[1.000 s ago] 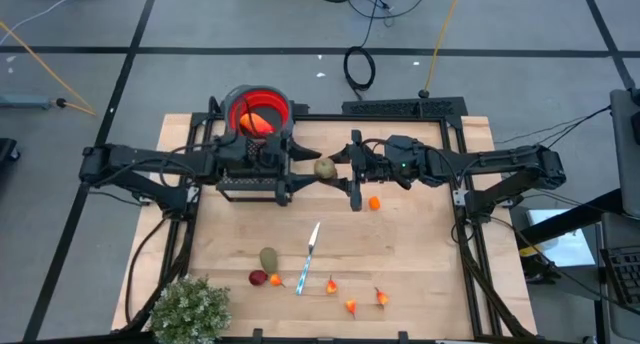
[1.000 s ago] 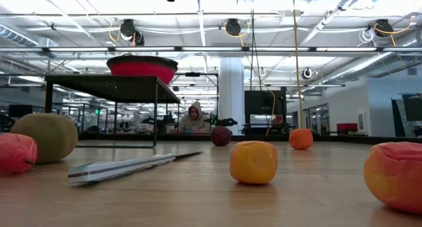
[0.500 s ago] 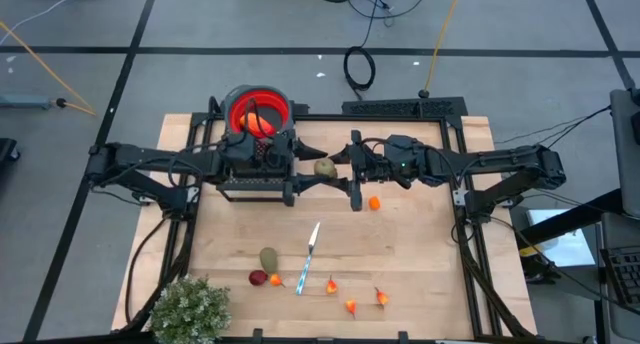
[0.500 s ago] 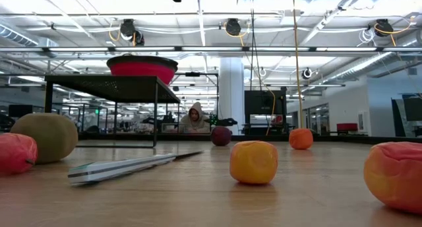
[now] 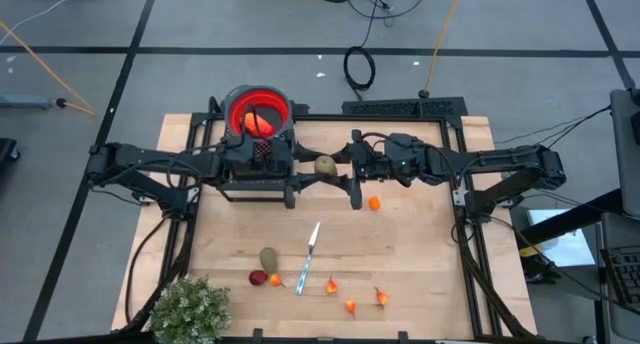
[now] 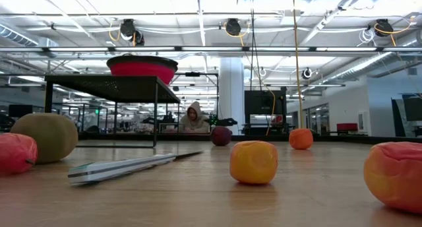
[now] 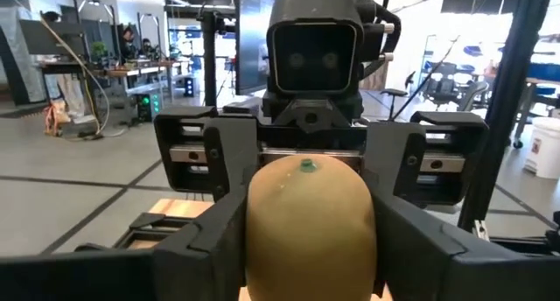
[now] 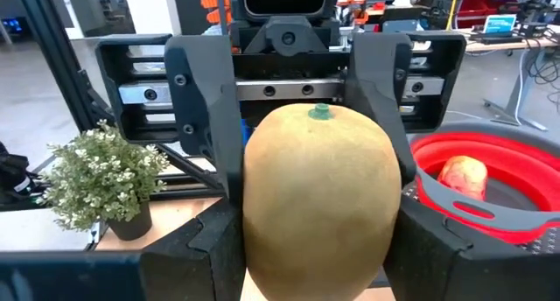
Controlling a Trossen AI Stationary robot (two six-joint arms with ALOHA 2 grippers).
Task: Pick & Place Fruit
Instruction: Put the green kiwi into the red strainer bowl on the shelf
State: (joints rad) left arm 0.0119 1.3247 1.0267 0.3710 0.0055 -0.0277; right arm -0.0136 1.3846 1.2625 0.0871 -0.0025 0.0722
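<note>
An olive-brown oval fruit [image 5: 325,166] hangs in mid-air above the table's middle, between my two grippers, which face each other. My left gripper [image 5: 312,167] reaches it from the left and is shut on it. My right gripper [image 5: 341,168] reaches it from the right and is also shut on it. In the left wrist view the fruit [image 7: 311,222] fills the space between both pairs of fingers. In the right wrist view the fruit [image 8: 319,196] stands with its green stem up. Most other fruits lie on the table below. My left gripper pinches the fruit's two sides [image 7: 258,240] between its fingers [image 7: 206,248], coming level from the table's left. The fruit stands upright, stem up, lifted clear of the table. My right gripper pinches the same fruit by its two sides [image 8: 255,235] between its fingers [image 8: 206,253], coming level from the table's right. The fruit sits upright between them, clear of the table.
A red bowl [image 5: 258,112] with fruit inside stands on a black stand at the far left. On the table lie an orange ball [image 5: 374,202], an olive oval [image 5: 268,258], a dark-red ball [image 5: 258,278], a knife [image 5: 309,256] and small orange bits [image 5: 351,306]. A plant [image 5: 190,309] stands near left.
My left gripper's fingers have drawn together onto the olive-brown fruit, which my right gripper has kept holding in the same place. The fruit has not moved.
</note>
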